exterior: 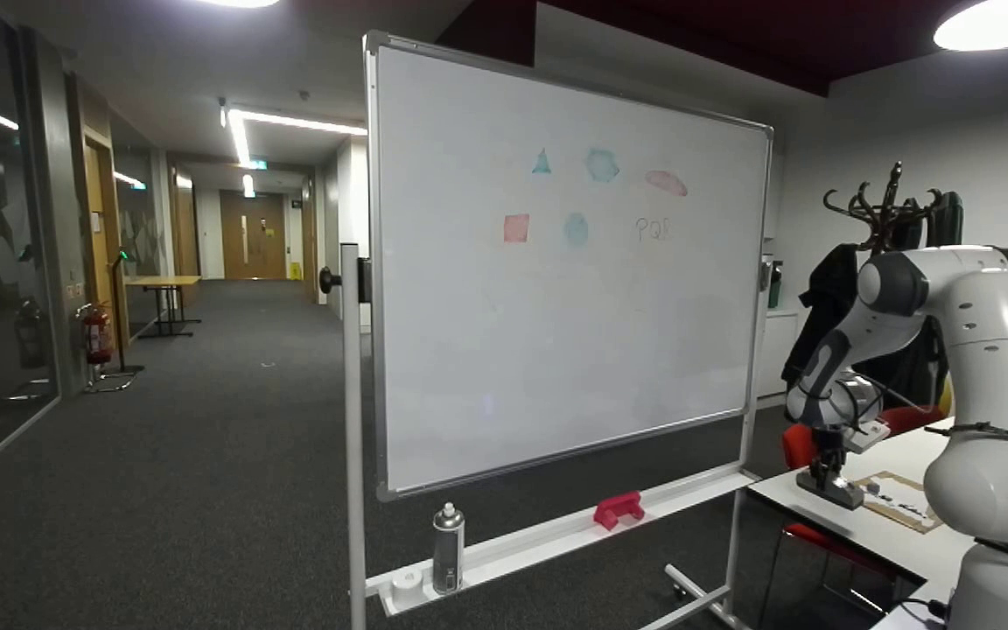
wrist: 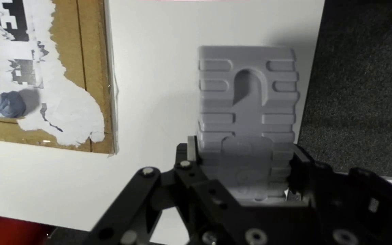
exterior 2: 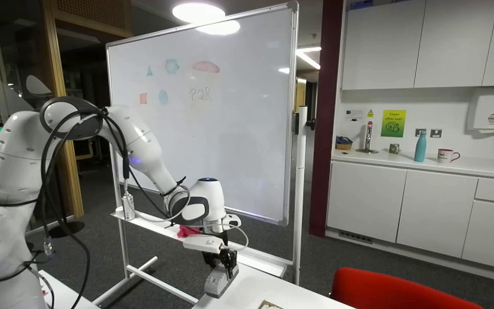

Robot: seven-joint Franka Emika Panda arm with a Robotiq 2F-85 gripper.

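the black two-fingered gripper (wrist: 244,160) has its fingers (wrist: 192,149) pinched on both sides of a grey ridged plastic block (wrist: 248,122), toward one end, the far end jutting out free. the block is over the white table (wrist: 148,75), just beside the edge that drops to dark carpet (wrist: 359,85); whether its underside touches the top, i cannot tell. with the grip so near one end, a knock on the free end could twist it between the fingers, and a slip might send it over the edge. swinging inward could catch the brown cardboard sheet (wrist: 94,78) with torn white paper (wrist: 73,112), where a blue-grey putty-like lump (wrist: 10,104) sits. in both exterior views the silver-framed whiteboard (exterior: 556,350) and its white ledge (exterior: 526,553), bearing a bright red bracket-like piece (exterior: 619,509) and a silver spray can (exterior: 448,549), stand close to the table's corner, so a careless reach might strike them. the loose black cable (exterior 2: 125,166) along the white arm (exterior 2: 144,150) could snag; a red chair (exterior 2: 393,292) stands beside another edge.
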